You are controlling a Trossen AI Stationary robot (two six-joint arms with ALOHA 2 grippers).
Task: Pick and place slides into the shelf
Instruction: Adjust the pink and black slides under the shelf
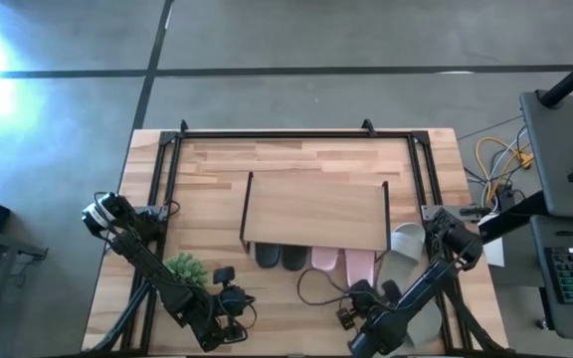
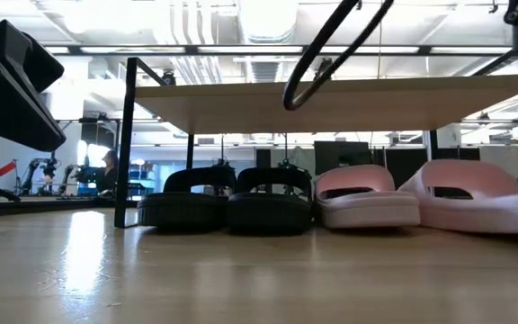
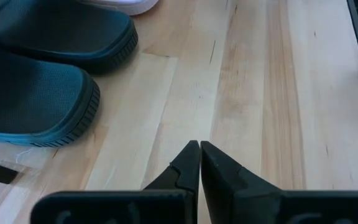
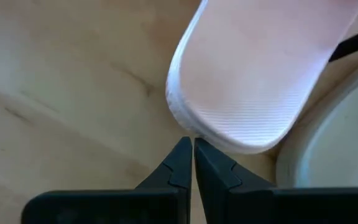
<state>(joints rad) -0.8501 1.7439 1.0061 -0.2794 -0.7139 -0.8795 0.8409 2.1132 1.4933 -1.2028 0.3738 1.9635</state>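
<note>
The shelf point(image 1: 316, 207) stands mid-table; its top point(image 2: 331, 101) spans the low view. Two black slides point(image 1: 281, 258) point(image 2: 227, 203) and two pale pink slides point(image 1: 343, 263) point(image 2: 367, 198) sit side by side on the tabletop beneath it, heels sticking out toward the near edge. A grey-beige slide point(image 1: 406, 239) lies by the shelf's right side, and another point(image 1: 428, 320) lies under the right arm. My left gripper point(image 1: 229, 290) point(image 3: 199, 149) is shut, hovering near the black slides' heels point(image 3: 39, 93). My right gripper point(image 1: 350, 298) point(image 4: 191, 147) is shut, right at a pink slide's heel point(image 4: 247, 81). My right gripper's shut fingertips point(image 4: 182, 152) stand at the rim of the pink slide's heel point(image 4: 188, 132), coming down from above. I cannot tell whether they touch it. The slide lies flat on the table.
A small green plant point(image 1: 189, 268) stands near the left arm. A dark cable point(image 1: 316, 288) loops in the air between the grippers and hangs into the low view point(image 2: 331, 54). Bare wood point(image 3: 260, 93) lies near the left gripper. A dark frame point(image 1: 296, 132) borders the table.
</note>
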